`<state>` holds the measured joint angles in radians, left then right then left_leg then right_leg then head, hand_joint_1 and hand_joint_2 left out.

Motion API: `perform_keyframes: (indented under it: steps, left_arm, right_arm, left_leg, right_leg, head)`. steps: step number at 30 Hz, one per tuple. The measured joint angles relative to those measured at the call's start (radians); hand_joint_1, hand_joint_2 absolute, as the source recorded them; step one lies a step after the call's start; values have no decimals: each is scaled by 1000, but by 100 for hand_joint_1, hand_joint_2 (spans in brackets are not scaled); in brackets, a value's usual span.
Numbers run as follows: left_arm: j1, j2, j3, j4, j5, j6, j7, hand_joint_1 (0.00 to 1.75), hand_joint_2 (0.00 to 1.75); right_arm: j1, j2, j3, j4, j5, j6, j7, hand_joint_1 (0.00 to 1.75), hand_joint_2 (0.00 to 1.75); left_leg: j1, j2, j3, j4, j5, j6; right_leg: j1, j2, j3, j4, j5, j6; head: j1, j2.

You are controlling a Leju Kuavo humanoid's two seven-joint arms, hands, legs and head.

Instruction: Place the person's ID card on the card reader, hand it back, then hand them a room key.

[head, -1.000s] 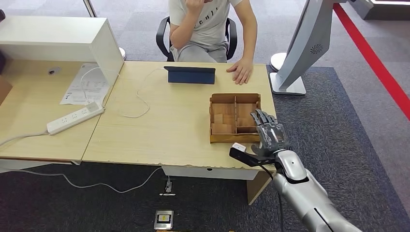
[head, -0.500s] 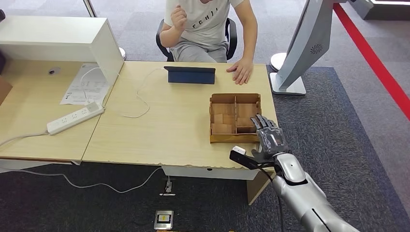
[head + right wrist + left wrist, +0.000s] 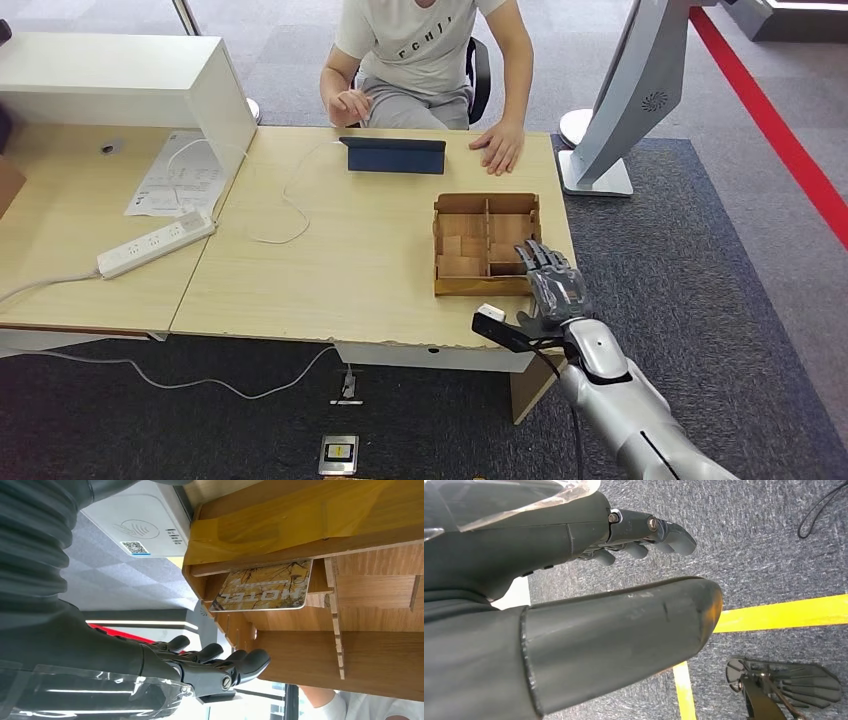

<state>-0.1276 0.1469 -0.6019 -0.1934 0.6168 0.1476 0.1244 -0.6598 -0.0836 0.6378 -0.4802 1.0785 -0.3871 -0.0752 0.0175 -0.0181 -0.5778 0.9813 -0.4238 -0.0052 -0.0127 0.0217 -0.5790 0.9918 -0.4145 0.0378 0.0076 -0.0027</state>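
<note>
Right now the right hand [image 3: 553,283] sits at the near right corner of the wooden tray [image 3: 437,240], fingers spread and slightly curled, nothing in them. From the right wrist view the fingers [image 3: 215,665] hang just outside the tray's wall, not touching the key card [image 3: 263,593]. That card, printed "HOTEL", leans tilted inside one compartment of the tray, against a divider. White card reader [image 3: 140,525] lies on the desk just beside the tray's near edge, by the wrist.

Left hand [image 3: 574,580] hangs over grey carpet with a yellow floor line [image 3: 784,612]; thumb and fingers apart, empty.

Person [image 3: 425,50] sits across the desk [image 3: 340,270]. One hand [image 3: 497,148] rests flat on the desktop near the tray's far side; the other is raised near the blue tablet [image 3: 393,155]. ID card: cannot tell where it is.

Power strip [image 3: 155,243] and papers [image 3: 180,180] lie on the desk's left part.
</note>
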Motion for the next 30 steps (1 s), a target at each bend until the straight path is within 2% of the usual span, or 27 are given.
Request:
perform_keyframes:
  steps: [11,30]
  left_arm:
    - [0,0,0,0,0,0,0,0,0]
    - [0,0,-13,0,0,-1,9,0,0]
  right_arm:
    - [-1,1,0,3,1,-2,-1,0,175]
    - [-16,43,0,64,11,-9,-3,0,175]
  left_leg:
    - [0,0,0,0,0,0]
    - [0,0,0,0,0,0]
  right_leg:
    - [0,0,0,0,0,0]
    - [0,0,0,0,0,0]
  head:
    - [0,0]
    - [0,0]
